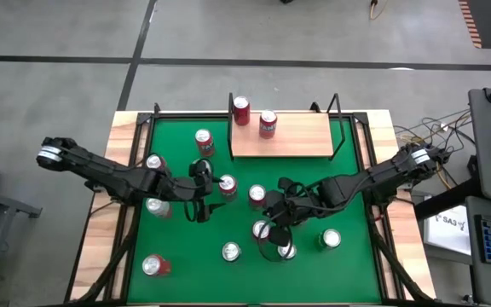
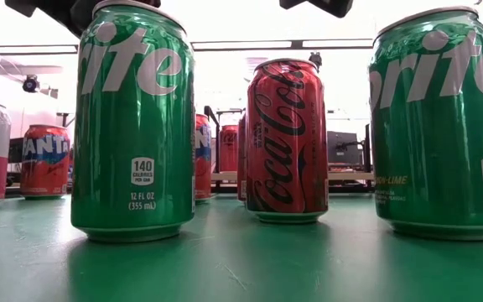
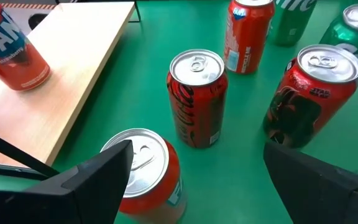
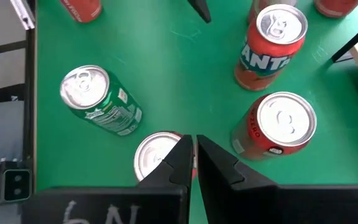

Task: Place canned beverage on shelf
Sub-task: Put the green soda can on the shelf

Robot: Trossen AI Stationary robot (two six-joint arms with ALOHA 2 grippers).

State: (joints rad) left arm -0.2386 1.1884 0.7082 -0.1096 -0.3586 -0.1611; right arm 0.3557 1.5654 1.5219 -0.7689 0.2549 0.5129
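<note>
High view: two red cans [image 1: 255, 117] are seen upright on the light tan wooden shelf [image 1: 301, 136] at the far table edge.

Left wrist view: the left gripper [image 3: 194, 180] is held wide open, empty, above a red cola can [image 3: 197, 96].

Right wrist view: the right gripper [image 4: 194, 157] is shut, empty, partly hiding a silver-topped can [image 4: 154, 155].

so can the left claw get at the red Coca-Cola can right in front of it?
Probably yes. The left claw is open with the red Coca-Cola can standing upright straight ahead; the orange can near one finger might get nudged.
</note>
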